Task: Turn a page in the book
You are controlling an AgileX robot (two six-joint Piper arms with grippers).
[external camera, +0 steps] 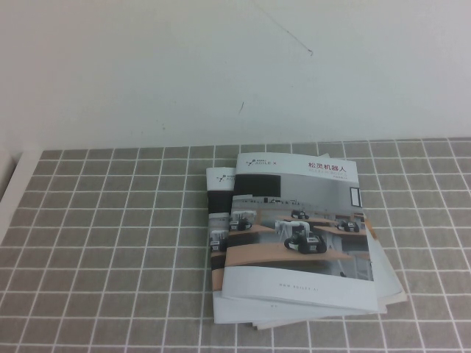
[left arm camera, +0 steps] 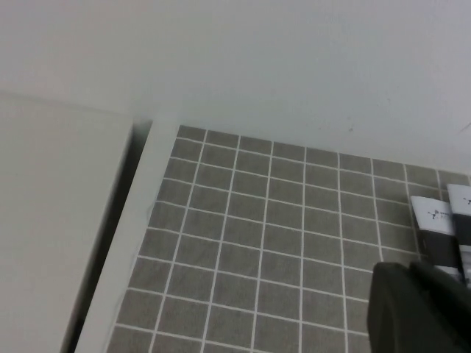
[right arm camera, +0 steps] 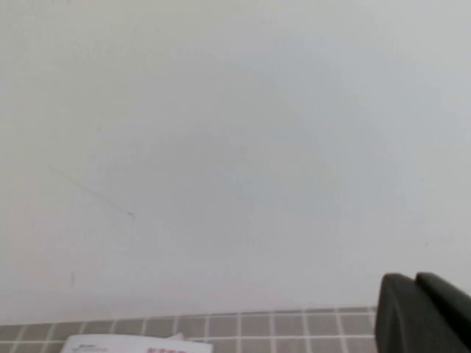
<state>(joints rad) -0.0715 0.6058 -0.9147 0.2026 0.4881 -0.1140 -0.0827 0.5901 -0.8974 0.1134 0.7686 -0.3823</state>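
The book (external camera: pixel 298 228) lies closed on top of a fanned stack in the middle-right of the grey tiled table (external camera: pixel 110 235). Its cover shows robots on wooden desks under a Chinese title. The page is hidden under the closed cover. Neither arm appears in the high view. In the left wrist view my left gripper (left arm camera: pixel 410 271) hovers shut over bare tiles to the left of the stack, whose corners (left arm camera: pixel 441 220) peek out beyond it. In the right wrist view my right gripper (right arm camera: pixel 414 283) is shut and faces the back wall, with the book's top edge (right arm camera: pixel 132 344) low in the picture. Both grippers hold nothing.
Same-cover booklets (external camera: pixel 218 220) stick out from under the book to the left and at the near right. A white wall (external camera: pixel 221 66) rises behind the table. A white ledge (left arm camera: pixel 140 220) borders the table's left edge.
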